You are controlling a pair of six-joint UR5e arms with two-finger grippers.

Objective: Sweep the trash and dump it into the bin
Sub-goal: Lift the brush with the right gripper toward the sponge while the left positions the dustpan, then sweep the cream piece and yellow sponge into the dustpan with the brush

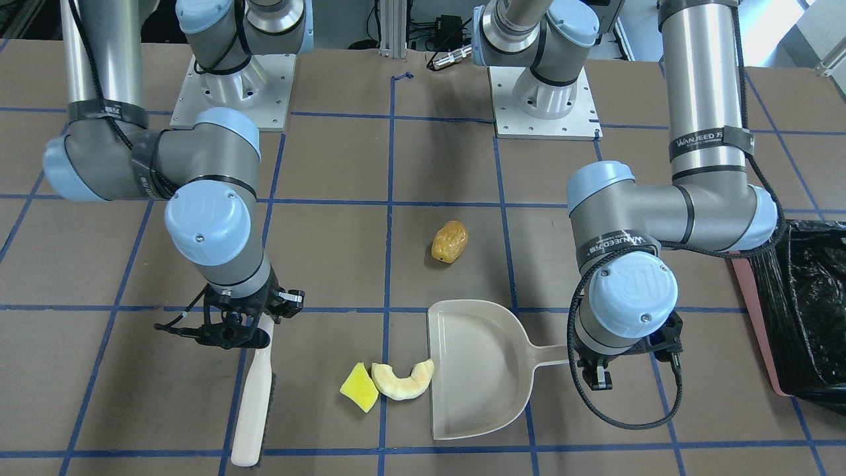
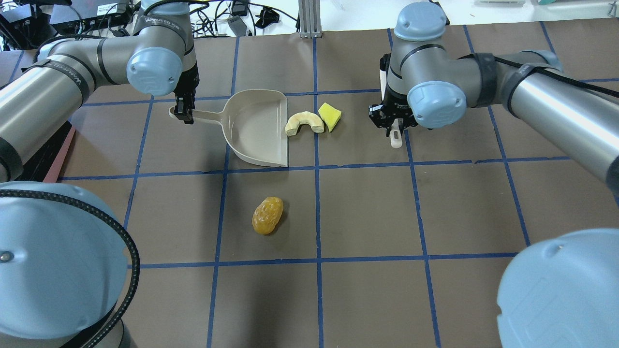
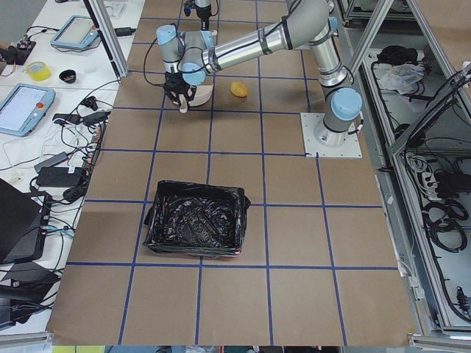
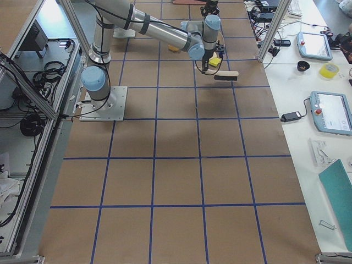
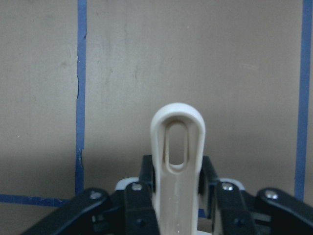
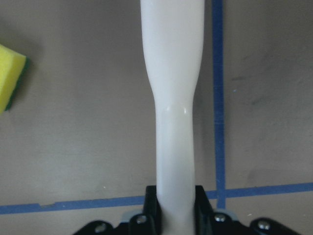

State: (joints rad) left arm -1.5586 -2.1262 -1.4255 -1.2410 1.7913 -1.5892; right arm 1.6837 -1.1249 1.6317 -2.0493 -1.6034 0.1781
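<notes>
The beige dustpan (image 1: 472,377) (image 2: 256,128) is held above the table. My left gripper (image 1: 593,370) (image 2: 184,116) (image 5: 177,196) is shut on its looped handle. The cream rind slice (image 1: 402,380) (image 2: 303,122) lies at the pan's open lip, with the yellow wedge (image 1: 359,387) (image 2: 329,116) (image 6: 10,76) just beyond it. My right gripper (image 1: 241,327) (image 2: 394,126) (image 6: 172,215) is shut on the white brush (image 1: 254,403) (image 6: 172,98), beside the wedge. The golden-brown nugget (image 1: 450,242) (image 2: 267,215) lies apart, nearer the robot. The pink bin with a black bag (image 1: 809,304) (image 3: 196,228) stands on my left.
The brown table is marked with a blue tape grid (image 2: 316,217). The two arm bases (image 1: 231,86) (image 1: 545,99) are bolted at the robot side. Side tables with tablets and cables (image 3: 29,110) (image 4: 324,104) stand past the far table edge.
</notes>
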